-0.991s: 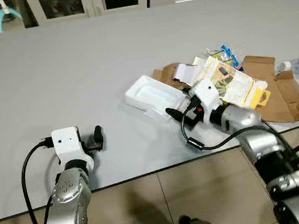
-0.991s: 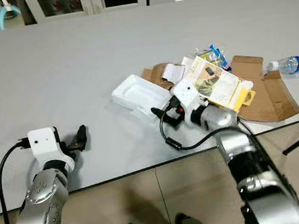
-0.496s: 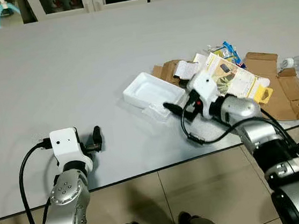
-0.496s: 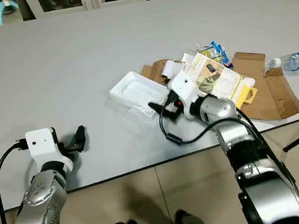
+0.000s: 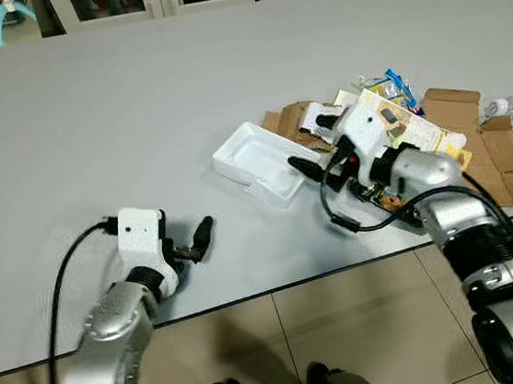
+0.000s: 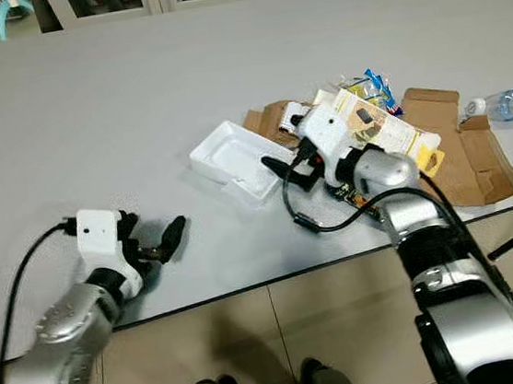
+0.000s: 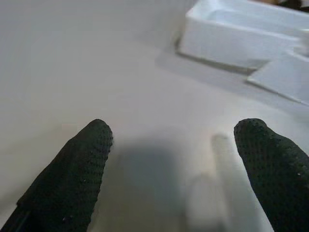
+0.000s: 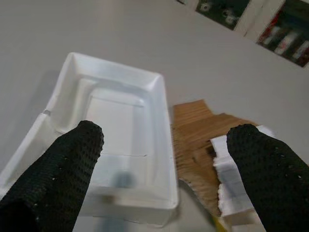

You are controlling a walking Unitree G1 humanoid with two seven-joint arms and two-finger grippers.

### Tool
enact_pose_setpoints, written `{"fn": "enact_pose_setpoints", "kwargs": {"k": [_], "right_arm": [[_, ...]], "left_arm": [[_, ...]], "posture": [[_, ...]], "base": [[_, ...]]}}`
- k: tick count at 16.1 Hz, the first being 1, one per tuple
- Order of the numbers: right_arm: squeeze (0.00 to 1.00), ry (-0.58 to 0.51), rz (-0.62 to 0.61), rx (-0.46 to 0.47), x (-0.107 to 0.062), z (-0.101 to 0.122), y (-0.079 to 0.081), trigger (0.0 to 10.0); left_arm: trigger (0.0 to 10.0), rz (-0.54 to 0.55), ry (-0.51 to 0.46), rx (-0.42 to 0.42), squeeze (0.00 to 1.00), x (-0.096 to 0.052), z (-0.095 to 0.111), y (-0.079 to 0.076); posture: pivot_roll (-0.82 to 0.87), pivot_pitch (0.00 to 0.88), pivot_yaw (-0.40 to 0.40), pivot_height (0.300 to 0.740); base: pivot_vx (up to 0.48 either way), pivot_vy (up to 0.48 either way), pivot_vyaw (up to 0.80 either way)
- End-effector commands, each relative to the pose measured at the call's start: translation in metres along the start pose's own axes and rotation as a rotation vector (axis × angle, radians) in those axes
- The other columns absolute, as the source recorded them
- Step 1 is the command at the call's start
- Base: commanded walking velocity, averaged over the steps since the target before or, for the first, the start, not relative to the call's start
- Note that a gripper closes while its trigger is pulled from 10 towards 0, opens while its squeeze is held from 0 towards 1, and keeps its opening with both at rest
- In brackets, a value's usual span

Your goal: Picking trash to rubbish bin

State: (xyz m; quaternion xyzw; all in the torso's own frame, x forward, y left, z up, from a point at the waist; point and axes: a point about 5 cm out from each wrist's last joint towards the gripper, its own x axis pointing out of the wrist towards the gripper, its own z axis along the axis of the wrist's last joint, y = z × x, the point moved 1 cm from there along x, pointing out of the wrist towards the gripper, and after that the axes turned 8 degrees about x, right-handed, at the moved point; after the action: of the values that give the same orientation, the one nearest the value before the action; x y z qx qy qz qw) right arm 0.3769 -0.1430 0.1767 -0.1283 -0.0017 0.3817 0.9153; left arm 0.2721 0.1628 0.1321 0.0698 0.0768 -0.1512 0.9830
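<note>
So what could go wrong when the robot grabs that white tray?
The right gripper hangs open at the near end of the white foam tray, one finger over it, one over the brown cardboard. Shutting the jaws there might pinch the cardboard too, or crack the thin foam. A nudge could also slide the light tray along the table. The left gripper is open nearby.

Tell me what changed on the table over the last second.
The right pincer advanced, open, over the white foam tray; the left pincer swung toward it, also open. Neither holds anything. The tray, cardboard and bottle lie as before.
</note>
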Motion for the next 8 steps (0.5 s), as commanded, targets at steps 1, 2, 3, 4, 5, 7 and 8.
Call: {"fn": "enact_pose_setpoints", "kwargs": {"k": [1,2,3,4,5,7,8], "right_arm": [[0.00,-0.013,0.036,-0.029,-0.001,0.009,-0.003,10.0],[0.00,-0.012,0.044,-0.035,-0.002,0.010,-0.004,10.0],[0.00,-0.011,0.049,-0.036,-0.002,0.010,-0.005,10.0],[0.00,-0.007,0.059,-0.038,-0.002,0.010,-0.005,10.0],[0.00,-0.005,0.063,-0.039,-0.003,0.010,-0.005,10.0],[0.00,0.005,0.123,-0.032,-0.002,0.008,0.001,10.0],[0.00,0.008,0.167,-0.021,-0.002,0.008,0.006,10.0]], "left_arm": [[10.0,-0.076,0.024,0.007,0.00,-0.006,-0.001,-0.009],[10.0,-0.107,0.034,0.017,0.00,-0.010,0.000,-0.011],[10.0,-0.128,0.041,0.027,0.00,-0.014,0.001,-0.013],[10.0,-0.146,0.051,0.033,0.00,-0.017,0.002,-0.014],[10.0,-0.155,0.056,0.037,0.00,-0.018,0.002,-0.014],[10.0,-0.194,0.075,0.050,0.00,-0.027,0.004,-0.017],[10.0,-0.197,0.086,0.053,0.00,-0.029,0.002,-0.017]], "posture": [[-0.03,0.185,-0.006,0.740],[-0.02,0.184,-0.007,0.740],[-0.02,0.184,-0.008,0.740],[-0.01,0.184,-0.010,0.740],[-0.01,0.184,-0.010,0.740],[0.00,0.183,-0.011,0.740],[0.00,0.183,-0.011,0.740]], "base": [[0.000,0.000,0.00],[0.000,0.000,0.00],[0.000,0.000,0.00],[0.000,0.000,0.00],[0.000,0.000,0.00],[0.000,0.000,0.00],[0.000,0.000,0.00]]}}
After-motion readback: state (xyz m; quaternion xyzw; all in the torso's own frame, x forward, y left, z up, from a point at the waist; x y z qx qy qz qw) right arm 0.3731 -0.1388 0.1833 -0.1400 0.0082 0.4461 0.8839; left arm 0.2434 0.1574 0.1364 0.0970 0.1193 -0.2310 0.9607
